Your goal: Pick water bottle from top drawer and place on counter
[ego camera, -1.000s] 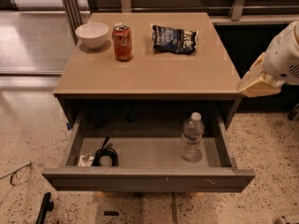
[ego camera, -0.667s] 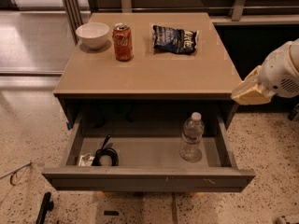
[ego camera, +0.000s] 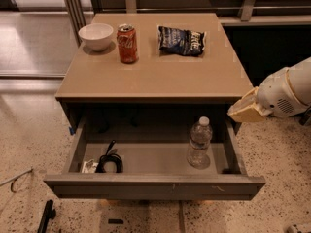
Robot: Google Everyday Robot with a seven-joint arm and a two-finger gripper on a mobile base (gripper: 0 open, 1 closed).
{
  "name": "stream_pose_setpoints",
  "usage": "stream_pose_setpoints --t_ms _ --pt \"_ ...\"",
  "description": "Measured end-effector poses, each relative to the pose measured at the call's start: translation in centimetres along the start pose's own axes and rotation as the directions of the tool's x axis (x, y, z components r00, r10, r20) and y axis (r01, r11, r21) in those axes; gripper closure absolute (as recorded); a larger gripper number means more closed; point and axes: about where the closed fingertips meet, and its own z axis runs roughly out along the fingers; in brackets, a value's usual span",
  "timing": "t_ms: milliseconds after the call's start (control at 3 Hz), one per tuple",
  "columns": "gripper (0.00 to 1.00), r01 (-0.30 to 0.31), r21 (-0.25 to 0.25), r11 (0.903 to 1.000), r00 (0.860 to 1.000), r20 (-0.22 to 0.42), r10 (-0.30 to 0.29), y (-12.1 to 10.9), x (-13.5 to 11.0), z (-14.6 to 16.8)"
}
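The water bottle [ego camera: 199, 142], clear and ribbed with a white cap, stands upright on the right side of the open top drawer [ego camera: 155, 184]. The tan counter [ego camera: 160, 74] tops the dark cabinet above the drawer. My gripper [ego camera: 247, 111] sits at the right edge of the cabinet, level with the counter's front right corner, up and to the right of the bottle. It touches nothing and holds nothing.
A white bowl [ego camera: 96, 36], a red soda can [ego camera: 128, 43] and a dark chip bag [ego camera: 182, 39] sit at the back of the counter. A coiled black cable [ego camera: 110, 161] and a small white item [ego camera: 89, 166] lie in the drawer's left front corner.
My gripper and arm have moved left and down, from beyond the cabinet's right edge to the counter's front right corner. The bottle has stayed put.
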Motion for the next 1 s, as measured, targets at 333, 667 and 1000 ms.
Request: stream_pose_setpoints --t_ms 333,667,1000 --pt "1.00 0.003 -0.001 1.0000 1.000 -0.001 -0.003 0.1 0.0 0.0" --pt "0.82 -0.003 -0.013 0.9999 1.000 0.002 0.003 0.4 1.0 1.1" --pt "0.59 -0.001 -0.026 0.9997 1.000 0.000 0.001 0.8 1.9 2.4"
